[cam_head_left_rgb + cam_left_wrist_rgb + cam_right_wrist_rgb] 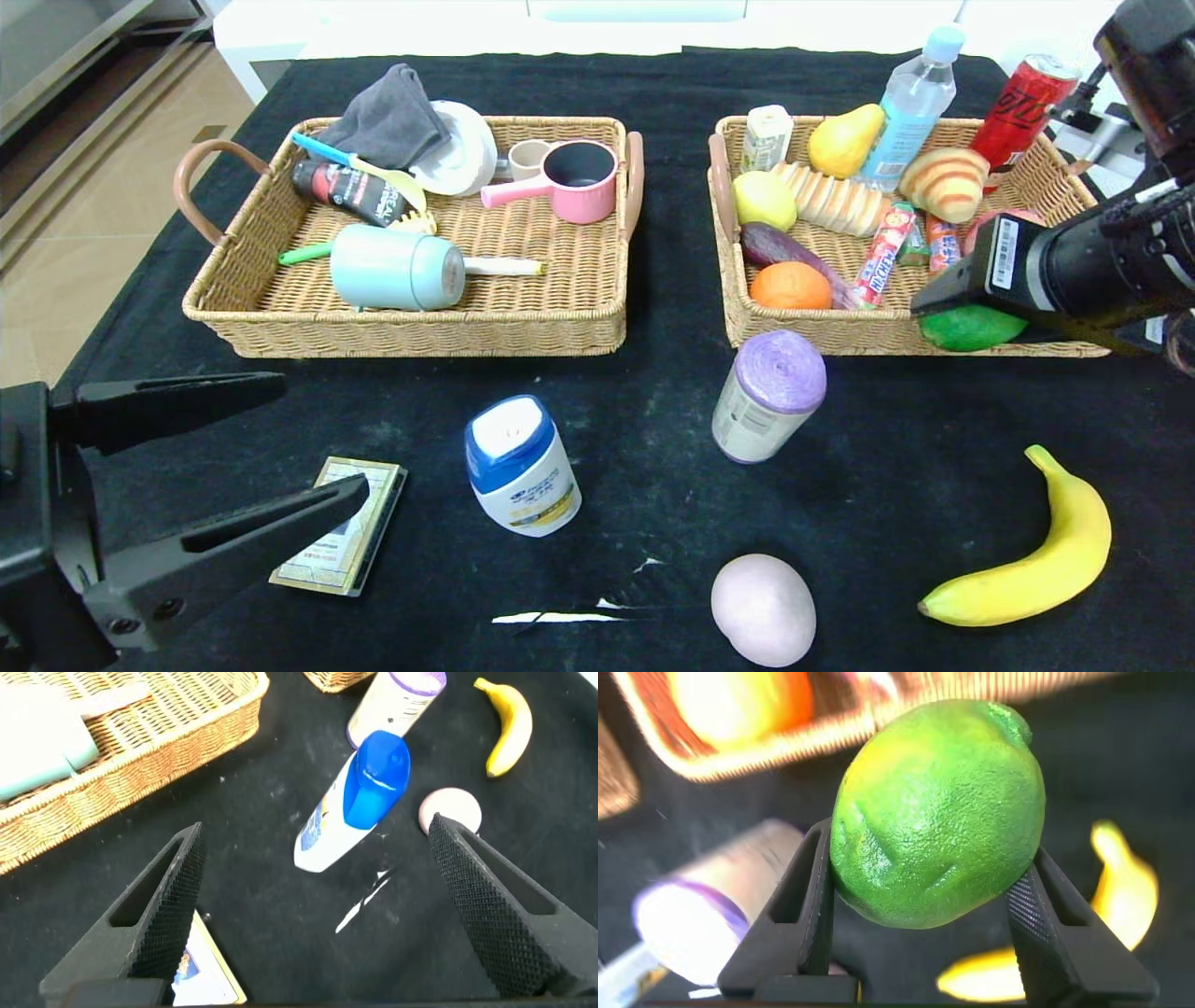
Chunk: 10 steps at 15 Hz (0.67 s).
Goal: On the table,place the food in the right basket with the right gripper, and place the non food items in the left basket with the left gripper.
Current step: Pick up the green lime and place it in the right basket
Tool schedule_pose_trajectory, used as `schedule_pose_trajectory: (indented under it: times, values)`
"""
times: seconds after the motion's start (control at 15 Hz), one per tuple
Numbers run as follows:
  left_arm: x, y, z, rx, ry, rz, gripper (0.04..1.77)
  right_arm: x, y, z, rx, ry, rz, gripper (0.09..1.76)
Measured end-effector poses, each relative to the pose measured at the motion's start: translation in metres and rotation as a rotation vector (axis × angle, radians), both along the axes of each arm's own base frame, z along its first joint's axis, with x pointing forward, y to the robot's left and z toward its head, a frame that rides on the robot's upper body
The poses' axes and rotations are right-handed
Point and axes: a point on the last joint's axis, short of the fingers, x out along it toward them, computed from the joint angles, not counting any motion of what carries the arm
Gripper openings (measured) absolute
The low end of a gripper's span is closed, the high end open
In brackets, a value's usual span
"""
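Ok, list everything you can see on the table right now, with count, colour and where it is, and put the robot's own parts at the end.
left basket: 1, wicker, far left; holds a grey cloth, mugs, brushes, a tube
right basket: 1, wicker, far right; holds fruit, bread, drinks, snack bars
white bottle: 1, blue cap, table centre
purple-lidded canister: 1, before the right basket
card box: 1, pale, near left
pinkish egg-shaped item: 1, near edge
banana: 1, yellow, near right
lime: 1, green, in the right gripper
left gripper: open, above the card box
right gripper: shut on the lime at the right basket's front rim
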Motion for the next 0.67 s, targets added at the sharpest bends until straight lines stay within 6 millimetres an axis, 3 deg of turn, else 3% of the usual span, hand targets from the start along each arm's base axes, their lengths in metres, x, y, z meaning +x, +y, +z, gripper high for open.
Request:
schedule_pose_trajectory:
  times: [0.2, 0.47, 0.67]
  values:
    - [0.000, 0.000, 0.000, 0.000, -0.001, 0.000, 1.72, 0.019, 0.002, 0.011, -0.042, -0.049, -0.008, 1.10]
    - [-0.001, 0.000, 0.000, 0.000, -0.002, -0.001, 1.72, 0.057, 0.011, 0.004, -0.119, -0.138, -0.044, 1.10]
    - [-0.001, 0.000, 0.000, 0.001, 0.000, -0.002, 1.72, 0.072, 0.013, -0.002, -0.128, -0.163, -0.060, 1.10]
